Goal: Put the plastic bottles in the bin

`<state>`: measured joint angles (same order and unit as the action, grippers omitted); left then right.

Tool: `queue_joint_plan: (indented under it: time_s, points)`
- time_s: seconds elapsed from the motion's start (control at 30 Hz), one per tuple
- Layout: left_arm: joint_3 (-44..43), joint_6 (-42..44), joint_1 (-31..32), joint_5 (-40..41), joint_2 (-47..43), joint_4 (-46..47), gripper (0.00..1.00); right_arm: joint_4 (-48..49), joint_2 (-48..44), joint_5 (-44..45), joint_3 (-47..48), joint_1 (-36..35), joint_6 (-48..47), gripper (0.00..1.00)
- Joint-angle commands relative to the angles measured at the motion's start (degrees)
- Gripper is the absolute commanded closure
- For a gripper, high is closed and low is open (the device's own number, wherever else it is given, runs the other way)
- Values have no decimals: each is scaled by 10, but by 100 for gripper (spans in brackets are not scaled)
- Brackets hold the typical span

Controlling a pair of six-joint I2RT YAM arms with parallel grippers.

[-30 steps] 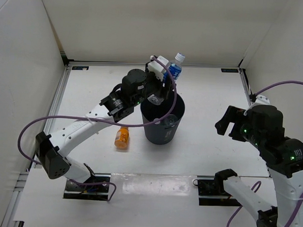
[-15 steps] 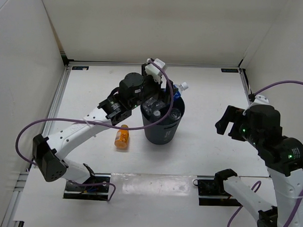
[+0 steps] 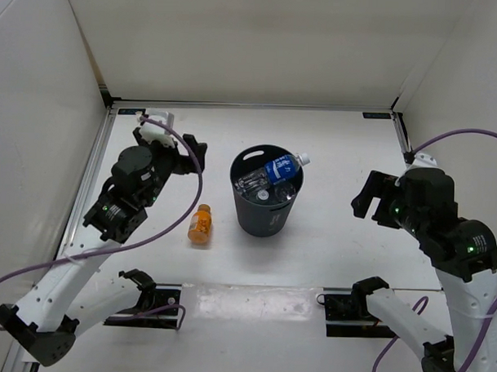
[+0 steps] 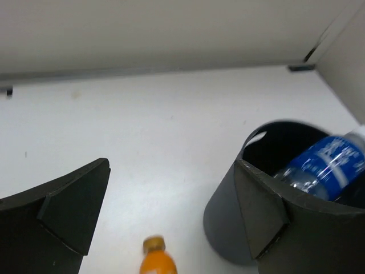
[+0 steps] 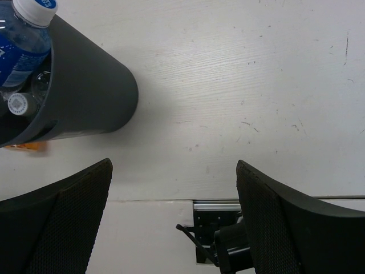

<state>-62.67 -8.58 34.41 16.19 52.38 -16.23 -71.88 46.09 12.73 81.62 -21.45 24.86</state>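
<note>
Both left claw (image 4: pixel 171 200) and right claw (image 5: pixel 174 211) gape; blue-label bottle (image 3: pixel 278 169) points cap far-right.

A white table (image 3: pixel 340 148) stands enclosed by 3 white walls (image 3: pixel 237 39). 2 small dark tags (image 3: pixel 131 112) sit at its far edge, near the corners. Faint scuff marks (image 5: pixel 251 125) speckle its surface.

This is looking like a robotics lab cell: white panels (image 3: pixel 237 39) are walling in a white table (image 3: pixel 348 149), a left arm (image 3: pixel 121 202) and right arm (image 3: pixel 443 234) are sitting bolted to plates (image 3: pixel 346 308) at its near edge, and purple cables (image 3: pixel 479 133) are trailing from them.
</note>
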Motion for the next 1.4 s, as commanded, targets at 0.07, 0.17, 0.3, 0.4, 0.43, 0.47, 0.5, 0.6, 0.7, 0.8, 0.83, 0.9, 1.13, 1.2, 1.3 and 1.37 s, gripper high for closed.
queue_joint_plan:
  time_s: [0.07,0.17,0.3,0.4,0.43,0.47,0.5,0.6,0.7,0.8,0.83,0.9,1.13,1.2,1.3,1.37]
  points:
    - [87,-112,-29,-35,6,-131,0,20,13,-2,1,3,-5,10]
    - [132,-159,-40,-66,33,-137,0,18,16,-7,4,9,-6,10]
    - [155,-188,-48,-117,83,-157,0,12,16,-12,7,26,-3,10]
    - [165,-205,-48,-136,112,-164,0,9,13,-15,9,35,-1,10]
    - [172,-209,-48,-136,121,-164,0,9,13,-15,8,38,-2,10]
    - [178,-212,-49,-141,130,-161,0,9,11,-15,8,43,1,10]
    - [179,-216,-49,-142,133,-164,0,8,11,-17,9,47,1,10]
    - [186,-214,-49,-160,166,-166,0,6,12,-17,9,51,0,10]
    - [186,-226,-49,-174,206,-183,0,6,13,-15,12,48,-3,10]
    - [193,-235,-50,-165,222,-187,0,6,13,-12,10,50,-2,10]
    - [193,-234,-49,-164,228,-183,0,6,14,-11,10,51,-2,10]
    - [194,-233,-48,-164,240,-180,0,7,15,-14,6,48,-1,10]
    - [206,-237,-49,-167,263,-147,11,6,13,-12,7,47,-3,10]
    - [210,-234,-49,-171,258,-138,24,4,13,-10,8,45,-4,10]
    - [206,-225,-51,-182,251,-123,42,2,15,-10,9,44,-5,10]
    - [194,-213,-50,-182,237,-132,44,4,13,-10,10,46,-4,10]
